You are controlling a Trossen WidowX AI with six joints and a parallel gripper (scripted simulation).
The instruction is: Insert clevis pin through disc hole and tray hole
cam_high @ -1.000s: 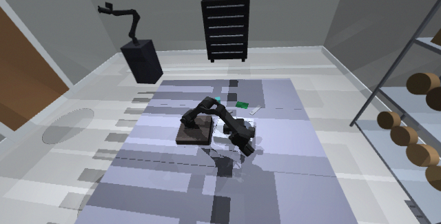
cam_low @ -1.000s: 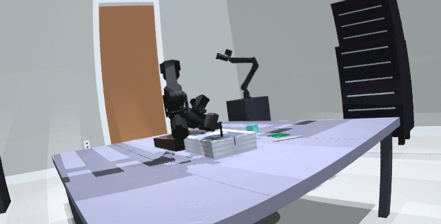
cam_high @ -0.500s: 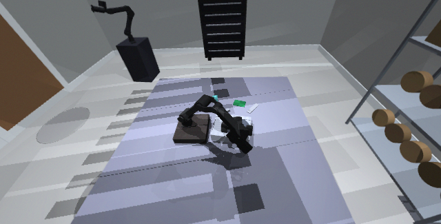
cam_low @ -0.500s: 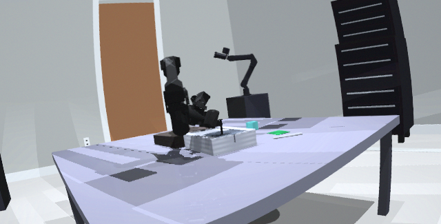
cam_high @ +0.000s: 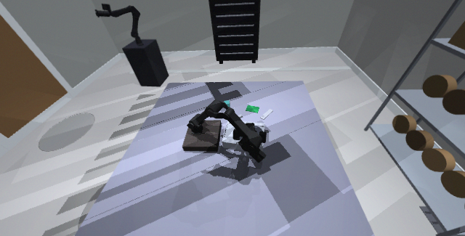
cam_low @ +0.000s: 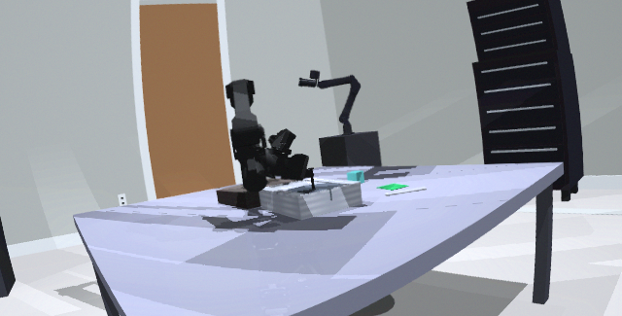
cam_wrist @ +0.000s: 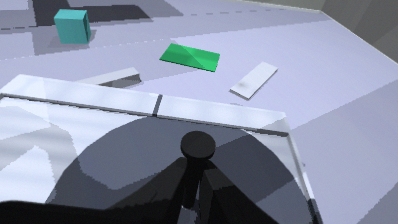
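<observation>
Wrist view: my gripper (cam_high: 262, 138) (cam_low: 311, 172) (cam_wrist: 193, 166) pinches the clevis pin (cam_low: 313, 180) (cam_wrist: 198, 145), head up, shank running down between my fingers, near upright. Disc (cam_wrist: 120, 160) lies flat below me in the tray (cam_high: 229, 139) (cam_low: 330, 204) (cam_wrist: 220, 111). Pin tip sits over the disc's middle, by the look of it; can't tell if it's in the hole. Next, probably: line up, lower along the shank, then release.

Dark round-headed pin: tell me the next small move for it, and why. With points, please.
Probably ease the black gripper (cam_wrist: 193, 166) slightly down, aligning the tip with the hole: the dark round-headed pin (cam_low: 312, 179) (cam_wrist: 198, 145) is gripped head-up, its head well above the grey disc (cam_wrist: 120, 155).
</observation>
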